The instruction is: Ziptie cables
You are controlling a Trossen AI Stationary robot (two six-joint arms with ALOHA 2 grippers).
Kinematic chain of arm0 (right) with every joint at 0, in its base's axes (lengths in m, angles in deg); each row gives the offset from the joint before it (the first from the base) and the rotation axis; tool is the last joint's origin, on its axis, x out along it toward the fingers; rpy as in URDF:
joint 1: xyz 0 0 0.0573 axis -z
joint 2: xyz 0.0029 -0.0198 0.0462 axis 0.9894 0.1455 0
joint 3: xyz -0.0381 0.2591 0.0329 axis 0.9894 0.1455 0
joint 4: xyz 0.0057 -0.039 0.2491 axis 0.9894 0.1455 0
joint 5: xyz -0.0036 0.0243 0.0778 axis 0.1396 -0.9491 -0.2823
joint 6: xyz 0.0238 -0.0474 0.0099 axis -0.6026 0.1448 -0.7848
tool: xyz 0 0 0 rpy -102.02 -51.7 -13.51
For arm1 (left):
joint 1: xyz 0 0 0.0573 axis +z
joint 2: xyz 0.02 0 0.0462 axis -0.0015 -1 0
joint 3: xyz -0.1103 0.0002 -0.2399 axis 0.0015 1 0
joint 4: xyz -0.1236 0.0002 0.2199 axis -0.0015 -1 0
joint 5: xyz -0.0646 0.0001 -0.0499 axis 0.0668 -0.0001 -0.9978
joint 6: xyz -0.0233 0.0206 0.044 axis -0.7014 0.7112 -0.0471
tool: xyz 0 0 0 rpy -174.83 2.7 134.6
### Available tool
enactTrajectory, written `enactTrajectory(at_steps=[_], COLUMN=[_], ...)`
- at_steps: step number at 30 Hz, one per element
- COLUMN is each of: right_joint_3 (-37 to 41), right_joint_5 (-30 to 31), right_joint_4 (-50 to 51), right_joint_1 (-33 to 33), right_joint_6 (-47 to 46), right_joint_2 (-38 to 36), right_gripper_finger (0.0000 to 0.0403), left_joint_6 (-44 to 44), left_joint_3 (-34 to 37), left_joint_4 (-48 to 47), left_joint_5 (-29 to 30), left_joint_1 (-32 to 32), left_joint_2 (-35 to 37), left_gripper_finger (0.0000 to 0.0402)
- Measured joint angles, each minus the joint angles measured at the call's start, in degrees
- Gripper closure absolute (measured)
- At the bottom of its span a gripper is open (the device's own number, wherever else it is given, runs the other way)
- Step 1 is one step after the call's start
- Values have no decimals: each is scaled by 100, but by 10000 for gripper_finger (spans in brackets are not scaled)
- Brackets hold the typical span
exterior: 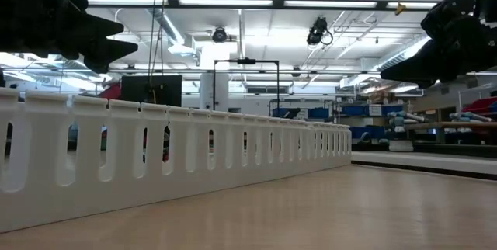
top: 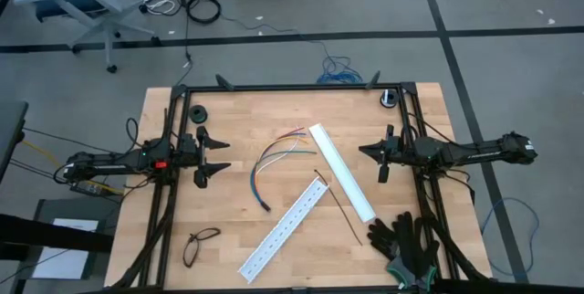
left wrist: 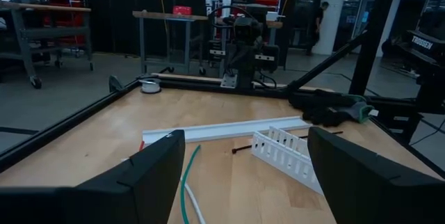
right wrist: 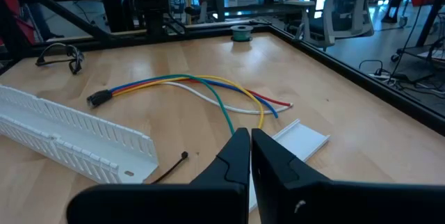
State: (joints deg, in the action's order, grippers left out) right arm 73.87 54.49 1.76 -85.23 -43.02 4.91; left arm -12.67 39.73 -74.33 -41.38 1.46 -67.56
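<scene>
The table (top: 228, 130) bears two white rails, one perforated, and, between my arms, the cables (top: 274, 159). My right wrist view shows their separate colours and the black ziptie (right wrist: 170, 168). My left gripper (top: 217, 155) hovers spread apart beside them; my right gripper (top: 374, 161), fingers together, sits past the rail.
</scene>
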Motion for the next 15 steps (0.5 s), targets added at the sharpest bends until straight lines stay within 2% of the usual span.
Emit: enactTrajectory(at_steps=[15], right_joint_3=[0], right_joint_5=[0], right_joint_4=[0], right_joint_1=[2], right_joint_6=[9], right_joint_2=[2], right_gripper_finger=[401], left_joint_6=[1], left_joint_3=[0], left_joint_4=[0], left_joint_5=[30], left_joint_1=[1], left_joint_2=[-1], left_gripper_finger=[122])
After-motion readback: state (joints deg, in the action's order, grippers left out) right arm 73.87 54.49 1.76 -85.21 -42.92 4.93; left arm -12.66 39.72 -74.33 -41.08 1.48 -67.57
